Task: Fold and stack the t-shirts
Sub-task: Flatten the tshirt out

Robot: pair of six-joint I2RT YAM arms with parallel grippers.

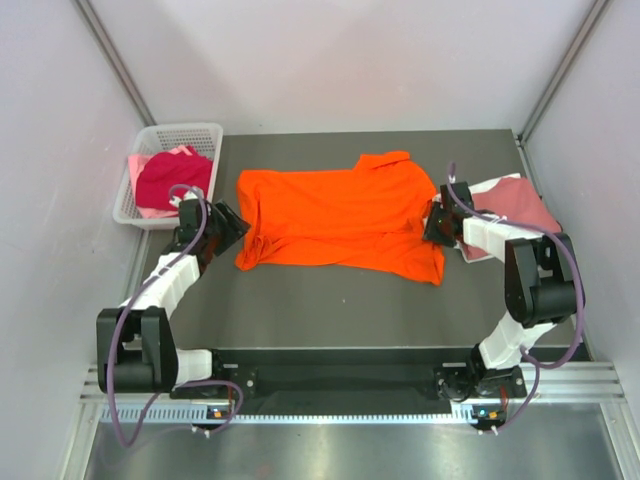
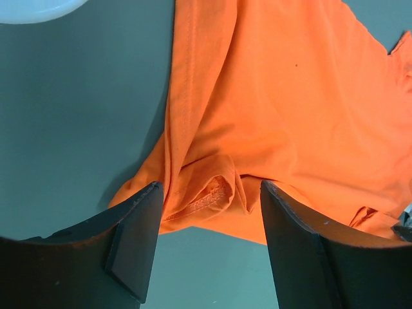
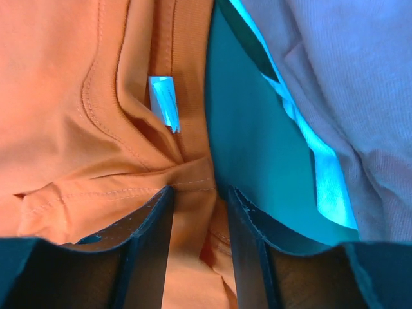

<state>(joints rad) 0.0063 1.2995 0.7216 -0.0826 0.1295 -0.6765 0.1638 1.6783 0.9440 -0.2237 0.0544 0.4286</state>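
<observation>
A bright orange t-shirt (image 1: 340, 215) lies spread flat in the middle of the dark table. My left gripper (image 1: 228, 228) is at its left edge. In the left wrist view the left gripper (image 2: 209, 190) is open, and a bunched hem of the orange t-shirt (image 2: 270, 96) lies just beyond the fingertips. My right gripper (image 1: 437, 222) is at the shirt's right edge, by the collar. In the right wrist view the right gripper (image 3: 199, 192) is closing on a gathered fold of the orange t-shirt (image 3: 64, 96), near a white label (image 3: 164, 100).
A white lattice basket (image 1: 205, 132) at the back left holds a crimson shirt (image 1: 172, 178) over a pale pink one (image 1: 152, 211). A dusty rose shirt (image 1: 522, 205) lies at the right edge, beside the right arm; it shows in the right wrist view (image 3: 360, 77).
</observation>
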